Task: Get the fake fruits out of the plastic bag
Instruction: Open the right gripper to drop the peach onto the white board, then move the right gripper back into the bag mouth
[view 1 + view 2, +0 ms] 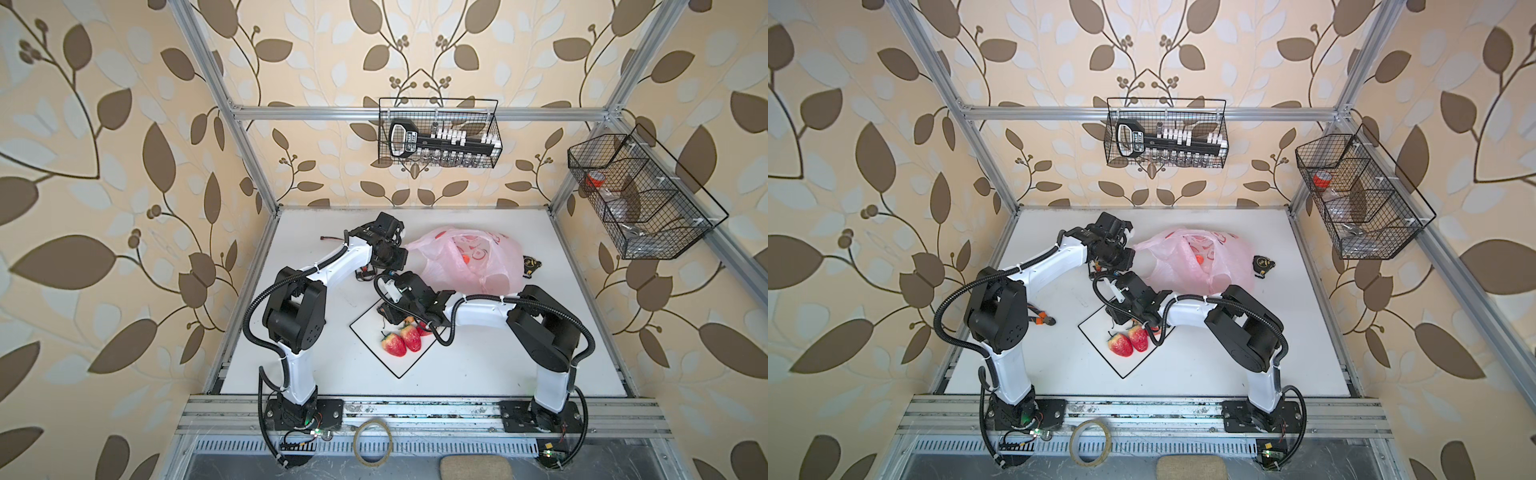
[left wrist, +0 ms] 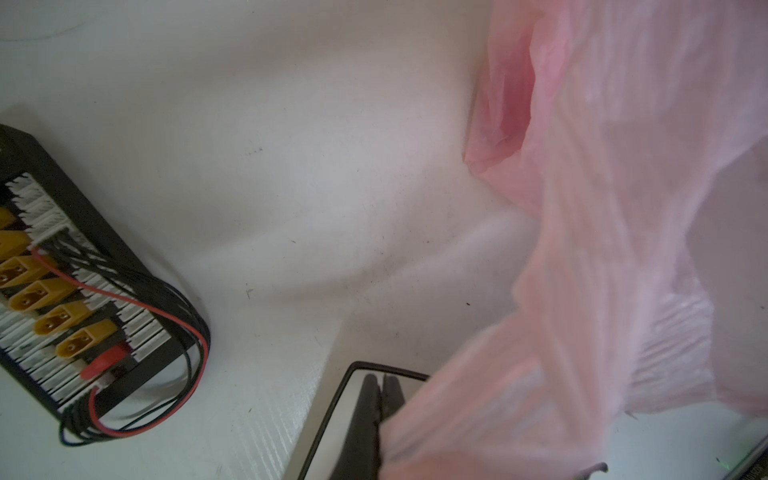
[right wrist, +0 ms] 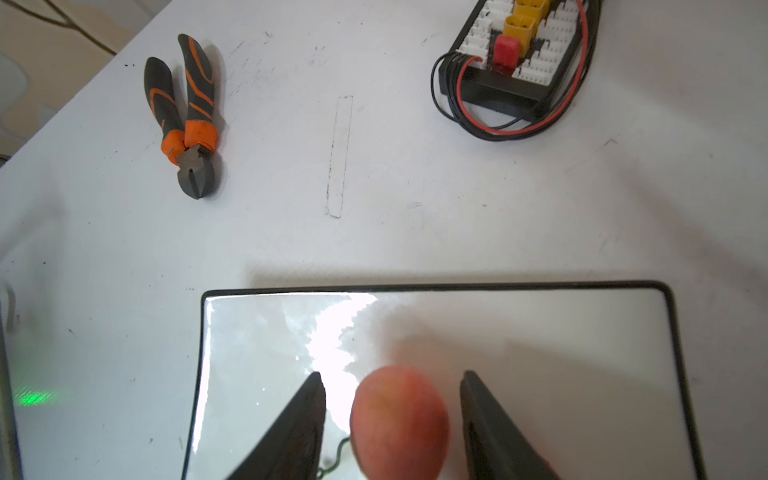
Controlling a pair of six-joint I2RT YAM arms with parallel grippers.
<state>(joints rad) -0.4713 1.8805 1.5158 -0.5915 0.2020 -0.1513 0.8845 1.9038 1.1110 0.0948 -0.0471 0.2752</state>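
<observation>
The pink plastic bag [image 1: 469, 266] lies at the back of the table, and one orange-red fake fruit [image 1: 465, 258] shows through its mouth. My left gripper [image 2: 380, 379] is shut on the bag's left edge, and the pink film [image 2: 582, 249] streams away from its jaws. My right gripper [image 3: 392, 374] is open over the white black-rimmed plate [image 3: 540, 332]. A red-orange fruit [image 3: 399, 424] sits between its fingers with a gap on each side. Two strawberry-like fruits [image 1: 394, 344] [image 1: 411, 336] lie on the plate [image 1: 415, 361], and a third [image 1: 424, 330] is partly hidden under the right wrist.
Orange-handled pliers [image 3: 191, 120] lie left of the plate. A black connector board with wires [image 3: 519, 54] sits between the plate and the left gripper. A tape measure [image 1: 530, 264] lies right of the bag. Wire baskets hang on the back rail [image 1: 438, 133] and the right rail [image 1: 640, 195].
</observation>
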